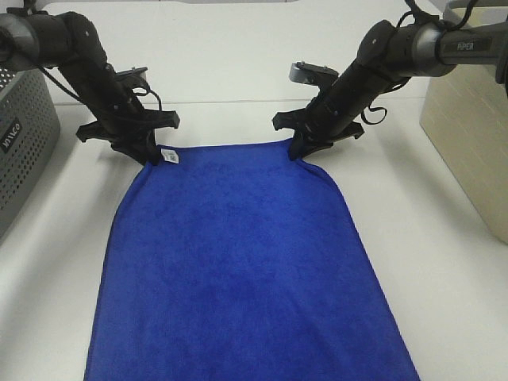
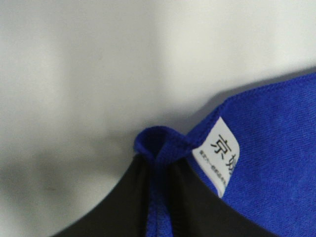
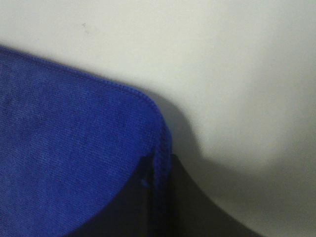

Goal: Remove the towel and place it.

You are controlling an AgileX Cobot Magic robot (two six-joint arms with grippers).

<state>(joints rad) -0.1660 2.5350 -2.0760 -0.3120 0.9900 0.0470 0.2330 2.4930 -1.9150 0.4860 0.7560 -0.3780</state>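
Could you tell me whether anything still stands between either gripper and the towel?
Nothing visible does. The left gripper pinches the far corner of the towel beside the white tag, and the right gripper pinches the other far corner. Both wrist views show blue hem between shut jaws.

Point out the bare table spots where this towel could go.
Bare table lies behind both arms, and in a strip between the towel and the beige box. It is tighter on the left, between towel and grey basket.
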